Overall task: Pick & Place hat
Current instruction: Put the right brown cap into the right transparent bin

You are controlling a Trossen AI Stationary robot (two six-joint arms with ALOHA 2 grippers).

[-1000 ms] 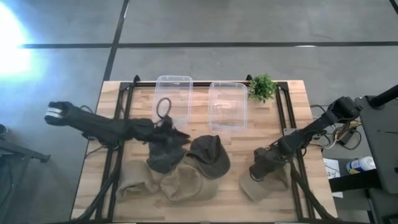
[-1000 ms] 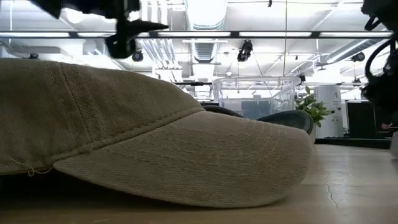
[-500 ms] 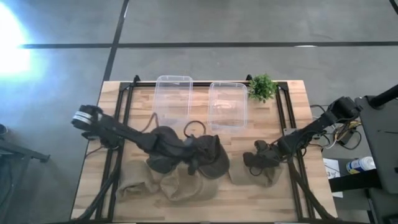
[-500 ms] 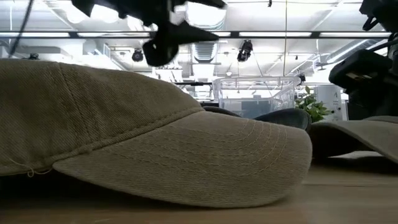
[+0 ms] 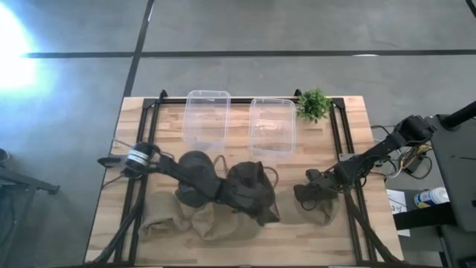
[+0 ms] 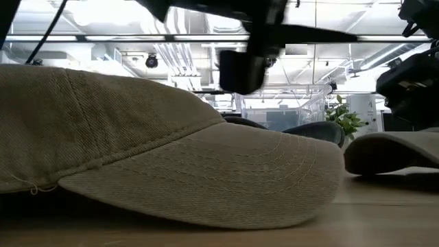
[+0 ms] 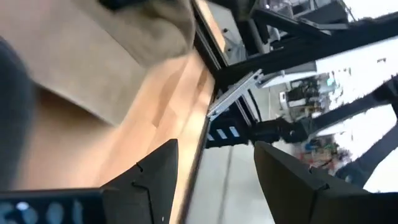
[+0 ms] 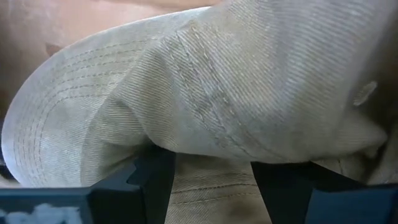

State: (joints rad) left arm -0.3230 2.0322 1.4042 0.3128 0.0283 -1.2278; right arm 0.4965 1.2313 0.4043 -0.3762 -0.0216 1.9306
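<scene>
- Hats lie in a heap on the near left half of the table [image 5: 349,112]: two dark ones, the dark cap [image 5: 195,176] and another dark cap [image 5: 253,190], over tan ones, with a tan cap [image 6: 164,165] filling the low view.
- My right gripper [image 5: 311,192] sits over a separate tan hat [image 5: 318,210] on the near right of the table. The right wrist view shows that hat's fabric [image 8: 261,93] bunched against the two fingers [image 8: 152,177], but they are part open, not clamped on it.
- My left gripper [image 5: 262,212] reaches across the pile, near the second dark cap. Its wrist view shows the fingers [image 7: 155,171] spread apart with nothing between them, only bare wood and the table edge.
- Two clear bins, the left bin [image 5: 206,119] and the right bin [image 5: 272,125], stand at the far side beside a small plant [image 5: 313,104]. They look empty from above, though clear plastic makes that hard to be sure of.
- Progress, as I read it: early. No hat is in a bin; the right hat is on the table, not yet gripped, and the heap is all left to do.
</scene>
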